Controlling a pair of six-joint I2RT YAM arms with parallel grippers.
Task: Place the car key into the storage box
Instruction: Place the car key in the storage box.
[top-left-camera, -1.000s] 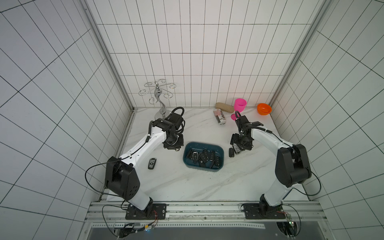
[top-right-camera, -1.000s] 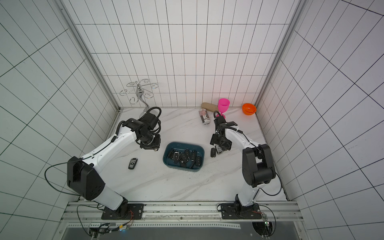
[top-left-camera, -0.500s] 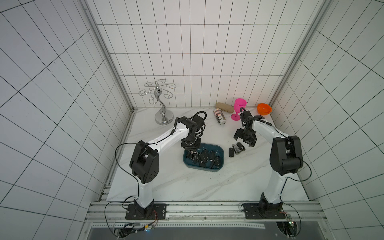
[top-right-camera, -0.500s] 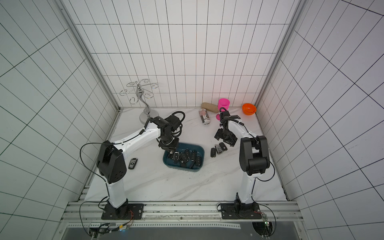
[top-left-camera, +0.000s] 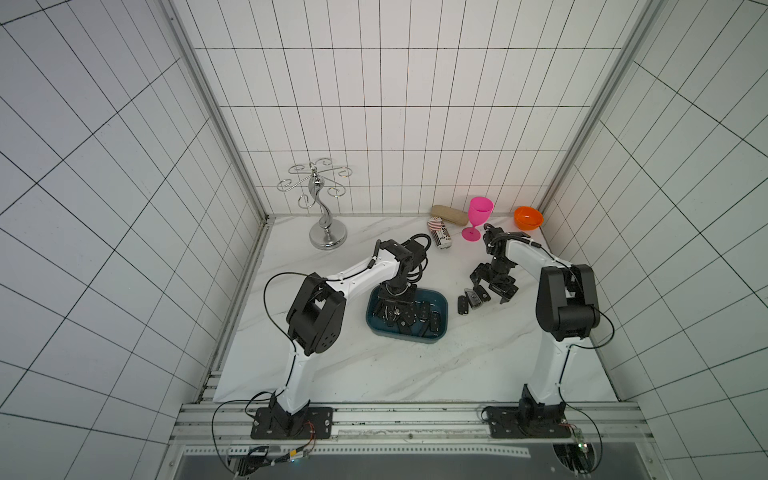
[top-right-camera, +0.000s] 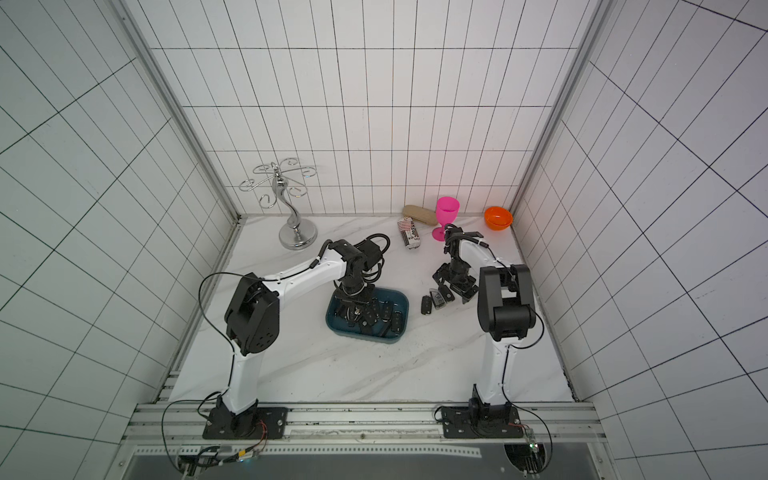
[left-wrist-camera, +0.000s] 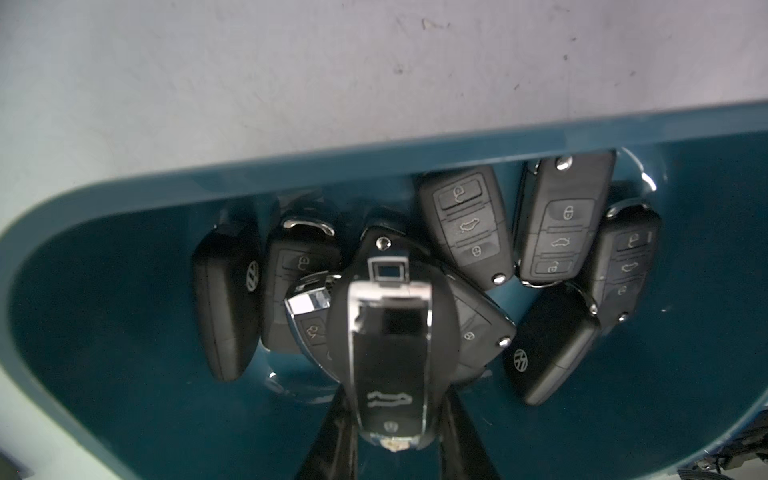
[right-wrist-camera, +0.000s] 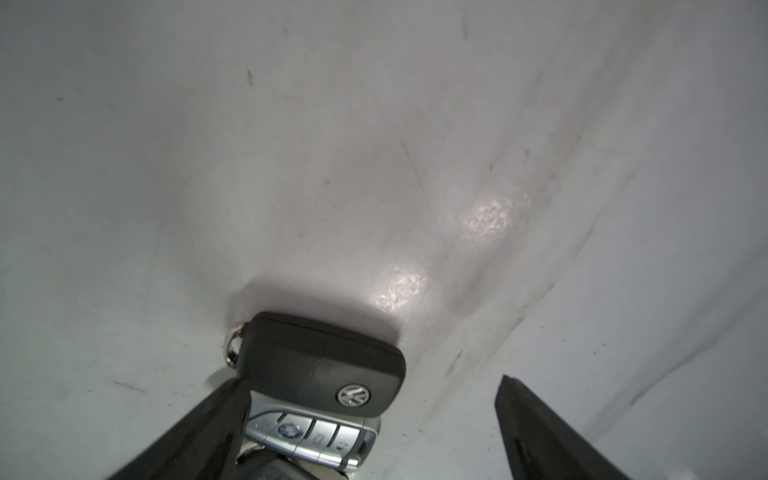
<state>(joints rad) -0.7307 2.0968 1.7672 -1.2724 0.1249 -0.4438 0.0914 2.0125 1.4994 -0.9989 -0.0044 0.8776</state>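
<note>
**Top views.** In both top views the storage box (top-left-camera: 441, 300) (top-right-camera: 365, 336) sits mid-table (top-left-camera: 374, 374), with bare marble along its near edge and towards the left wall. The left gripper (top-left-camera: 395, 318) (top-right-camera: 353, 309) points down inside the box's left half, within the rim. The right gripper (top-left-camera: 494, 286) (top-right-camera: 455, 284) stands low over the table, just beside three loose keys (top-left-camera: 473, 300) (top-right-camera: 437, 300) that lie apart from the box's right edge.

**Left wrist view.** The left gripper (left-wrist-camera: 398, 399) is pinched on the car key (left-wrist-camera: 390, 353), with both fingers (left-wrist-camera: 332, 436) pressing its sides. The car key hangs within the box outline, over the stored keys (left-wrist-camera: 469, 224), which crowd along one long wall (left-wrist-camera: 291, 174). Whether it touches them cannot be told. Open teal floor lies to either side of the pile.

**Right wrist view.** The right gripper (right-wrist-camera: 370, 380) has its jaws spread wide and holds nothing. A black fob (right-wrist-camera: 324, 365) lies flat on the marble between them, close against one finger (right-wrist-camera: 199, 424); contact cannot be told. The other finger stands well apart. A silver fob (right-wrist-camera: 307, 440) lies just beside the black fob.
</note>
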